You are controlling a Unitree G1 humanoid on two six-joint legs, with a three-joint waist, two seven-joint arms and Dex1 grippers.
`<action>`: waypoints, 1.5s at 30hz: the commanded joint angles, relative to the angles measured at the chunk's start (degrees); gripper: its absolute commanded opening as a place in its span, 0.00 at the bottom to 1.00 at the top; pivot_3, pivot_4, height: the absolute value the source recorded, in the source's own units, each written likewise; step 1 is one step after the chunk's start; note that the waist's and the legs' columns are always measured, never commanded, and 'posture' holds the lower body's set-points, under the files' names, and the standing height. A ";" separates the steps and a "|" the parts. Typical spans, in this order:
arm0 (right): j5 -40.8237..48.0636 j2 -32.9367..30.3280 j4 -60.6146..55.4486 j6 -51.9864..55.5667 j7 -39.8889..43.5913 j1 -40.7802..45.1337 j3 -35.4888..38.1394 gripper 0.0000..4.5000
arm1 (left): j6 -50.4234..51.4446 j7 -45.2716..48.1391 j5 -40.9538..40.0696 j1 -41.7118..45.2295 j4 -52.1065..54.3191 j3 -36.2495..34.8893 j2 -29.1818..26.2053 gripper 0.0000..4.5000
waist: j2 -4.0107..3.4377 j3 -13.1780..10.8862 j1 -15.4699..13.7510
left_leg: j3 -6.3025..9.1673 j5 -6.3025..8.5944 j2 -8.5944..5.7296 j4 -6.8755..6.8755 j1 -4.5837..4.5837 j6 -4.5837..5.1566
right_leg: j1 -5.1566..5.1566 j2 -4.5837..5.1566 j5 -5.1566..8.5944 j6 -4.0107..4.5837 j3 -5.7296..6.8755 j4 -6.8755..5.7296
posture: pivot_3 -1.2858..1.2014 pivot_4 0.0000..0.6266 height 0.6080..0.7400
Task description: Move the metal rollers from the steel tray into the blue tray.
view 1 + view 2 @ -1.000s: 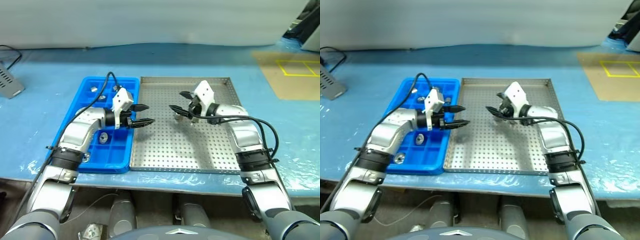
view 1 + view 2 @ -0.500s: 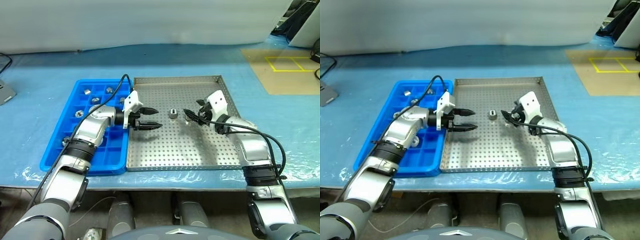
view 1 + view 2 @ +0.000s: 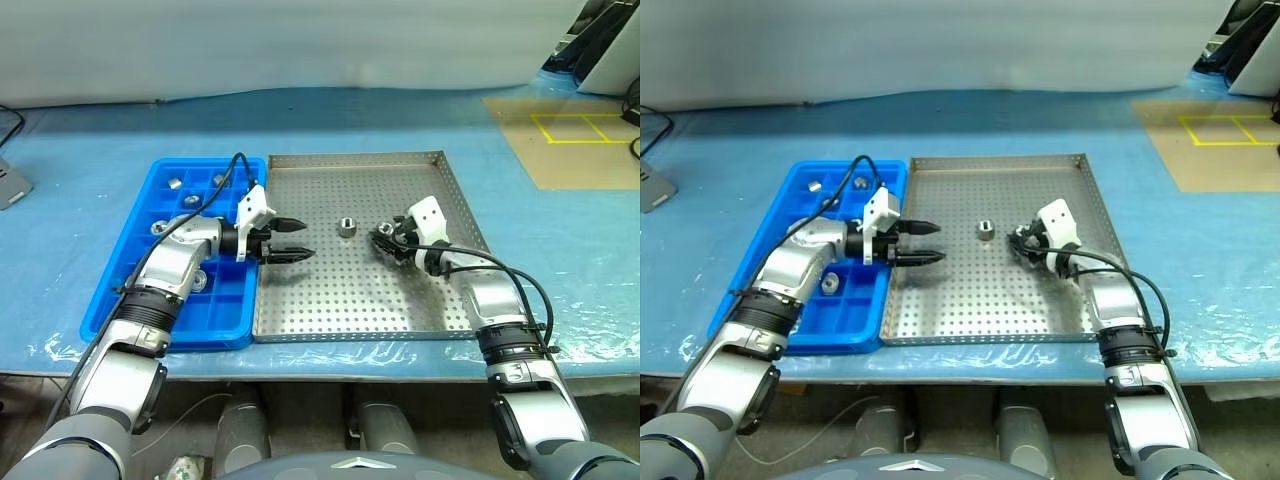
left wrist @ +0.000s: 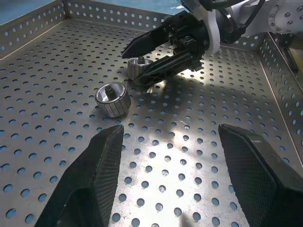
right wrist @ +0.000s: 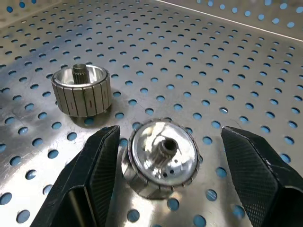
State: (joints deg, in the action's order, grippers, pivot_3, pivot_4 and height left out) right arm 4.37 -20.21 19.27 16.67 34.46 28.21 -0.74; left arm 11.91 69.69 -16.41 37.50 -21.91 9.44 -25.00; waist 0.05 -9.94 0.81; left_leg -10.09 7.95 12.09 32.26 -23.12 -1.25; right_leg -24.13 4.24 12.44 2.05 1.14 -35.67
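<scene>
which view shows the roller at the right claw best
The right wrist view: the roller sits large between the open right claw fingers. The left wrist view shows it partly behind that claw; in the head views it is tiny.

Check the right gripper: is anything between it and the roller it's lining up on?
Nothing visible. The right gripper is open, with the near roller already between its fingers on the steel tray. The second roller stands apart, outside the fingers.
</scene>
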 commanded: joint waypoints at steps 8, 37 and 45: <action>-0.76 -0.34 1.55 -2.88 -0.15 1.51 -1.00 0.37 | 2.97 -1.16 -0.87 -2.57 7.76 -1.42 -2.28 0.75 | 0.00 0.00 -0.08 | 0.00 0.03 -0.01 -0.01 -0.03 0.05 | 0.00 0.01 0.00 0.00 0.01 0.05 | 0.40 0.24 1.00; 5.00 13.35 11.63 -7.18 24.96 23.70 -13.48 0.37 | 18.31 -20.00 -9.10 -32.94 43.01 -25.62 -14.45 0.75 | -0.05 -0.05 -5.23 | 0.03 -0.06 0.17 -0.67 -0.13 -0.14 | -0.20 0.01 0.14 0.20 0.33 0.27 | 0.62 0.24 1.00; 3.04 16.40 20.07 -12.14 27.91 26.70 -14.13 0.37 | 20.99 -26.78 -12.04 -43.61 53.19 -30.05 -12.26 0.75 | -0.06 -0.06 -9.50 | 0.06 -0.12 0.40 -0.94 -0.10 -0.24 | -0.19 0.03 0.15 0.20 0.43 0.42 | 0.66 0.24 1.00</action>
State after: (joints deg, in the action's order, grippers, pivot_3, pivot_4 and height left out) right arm 7.74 -4.14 39.41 6.27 61.78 53.46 -14.88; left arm 32.70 44.10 -27.20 -5.73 28.17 -18.86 -37.38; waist -0.01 -9.99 -8.69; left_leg -10.03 7.83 12.49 31.32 -23.21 -1.49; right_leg -24.31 4.26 12.60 2.24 1.57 -35.27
